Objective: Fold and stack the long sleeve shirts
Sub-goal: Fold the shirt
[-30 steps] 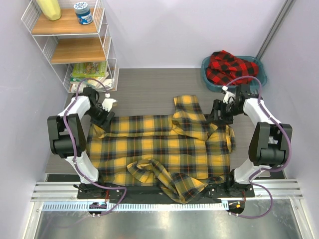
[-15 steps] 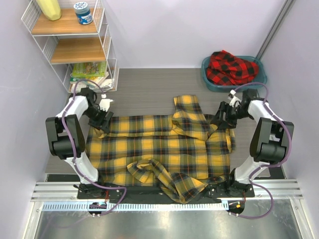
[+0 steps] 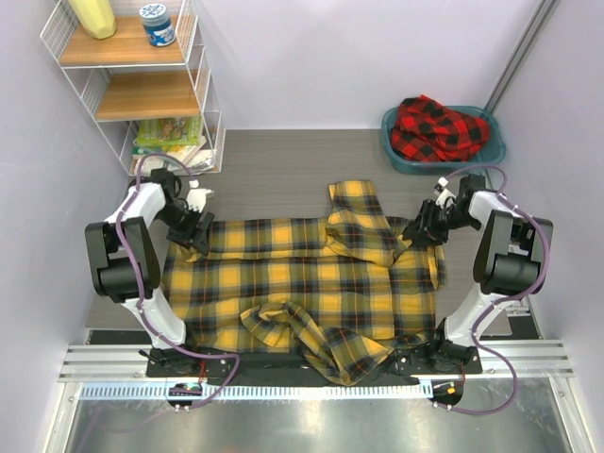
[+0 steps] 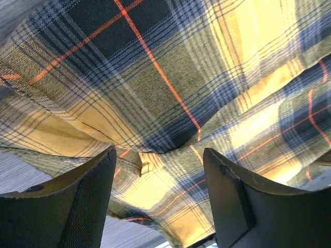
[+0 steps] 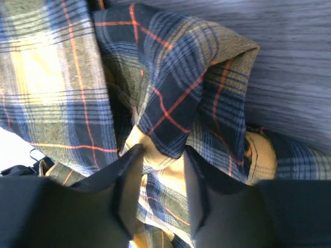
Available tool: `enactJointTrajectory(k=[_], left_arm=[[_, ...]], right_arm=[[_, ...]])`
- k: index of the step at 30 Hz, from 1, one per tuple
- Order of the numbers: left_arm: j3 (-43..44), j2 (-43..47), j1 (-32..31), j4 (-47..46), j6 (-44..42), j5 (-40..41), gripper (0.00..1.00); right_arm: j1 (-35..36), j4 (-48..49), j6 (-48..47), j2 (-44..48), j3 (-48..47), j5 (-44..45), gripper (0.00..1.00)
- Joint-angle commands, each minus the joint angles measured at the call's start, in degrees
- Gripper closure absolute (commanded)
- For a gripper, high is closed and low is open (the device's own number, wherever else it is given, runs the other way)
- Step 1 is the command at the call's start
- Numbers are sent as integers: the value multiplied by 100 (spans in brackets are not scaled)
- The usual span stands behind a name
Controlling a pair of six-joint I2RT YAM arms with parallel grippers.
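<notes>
Left fingers (image 4: 67,206) apart, nothing gripped | right fingers (image 5: 98,206) closing on yellow shirt (image 3: 302,274) | shirts – 2, red shirt (image 3: 439,127) apart

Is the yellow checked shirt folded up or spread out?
Spread out: the yellow-and-black plaid flannel shirt lies wide across the grey table, only rumpled along its near edge and at its right.

Top view looks down from behind over the whole grey wood-grain table (image 3: 283,160). Both wrist views press close onto its central yellow-and-black plaid flannel shirt (image 3: 302,274).
</notes>
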State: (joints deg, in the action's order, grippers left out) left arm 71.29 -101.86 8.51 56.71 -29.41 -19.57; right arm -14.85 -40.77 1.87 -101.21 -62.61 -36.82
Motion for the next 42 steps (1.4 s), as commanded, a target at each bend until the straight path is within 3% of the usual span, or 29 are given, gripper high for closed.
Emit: enactJointTrajectory(k=[1, 2, 9, 18, 19, 25, 26, 27, 28, 30, 33, 39, 42], left_arm=[[245, -123, 54, 148, 216, -363, 34], [245, -175, 54, 121, 251, -363, 34], [351, -325, 54, 156, 357, -372, 53], [570, -150, 203, 569, 146, -433, 100], [579, -71, 221, 648, 68, -416, 100], [413, 114, 282, 754, -197, -381, 100], [369, 166, 300, 502, 64, -267, 91], [308, 184, 326, 377, 206, -205, 58], [290, 176, 361, 306, 303, -214, 42], [307, 106, 423, 122, 627, -240, 23], [324, -34, 546, -106, 1023, -442, 22], [492, -413, 599, -195, 1253, -899, 37], [492, -554, 608, -292, 1350, -900, 38]], right_arm=[[17, 175, 112, -22, 47, -229, 62], [9, 175, 112, -22, 73, -273, 72], [9, 96, 68, 84, 109, -388, 99], [9, -255, -98, 285, -6, -370, 99], [9, -299, -116, 312, -14, -344, 99], [9, -467, -327, 365, -6, -168, 99], [9, -449, -327, 348, 3, -168, 99], [9, -432, -328, 330, 12, -168, 99], [9, -414, -310, 278, 3, -177, 99], [9, -379, -301, 233, -6, -177, 99], [9, -344, -292, 181, -41, -142, 99], [9, -343, -327, 136, -50, -106, 99], [9, -343, -328, 119, -58, -89, 99]])
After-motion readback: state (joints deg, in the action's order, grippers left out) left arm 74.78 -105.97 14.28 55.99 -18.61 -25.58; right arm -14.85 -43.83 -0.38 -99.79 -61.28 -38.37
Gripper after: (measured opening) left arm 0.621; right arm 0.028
